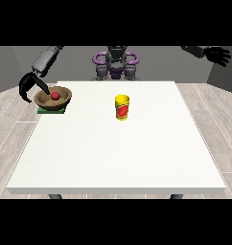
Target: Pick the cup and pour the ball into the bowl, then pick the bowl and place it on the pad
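Two hands showed, and only the one at the view's left mattered to the work. That hand (29, 85) hung at the far left corner of the surface (118, 153), its curved fingers arched beside the brown bowl (53, 99); whether they touched the rim or had let go I could not tell. The bowl sat on the green pad (51, 110), with the red ball (55, 95) inside, so I judged both parts of the task done bar withdrawing. The yellow cup (121, 107) stood upright near the middle, well apart from the bowl and out of the arm's way. The hand at the view's right (218, 55) was raised off beyond the surface's edge, fingers spread and holding nothing.
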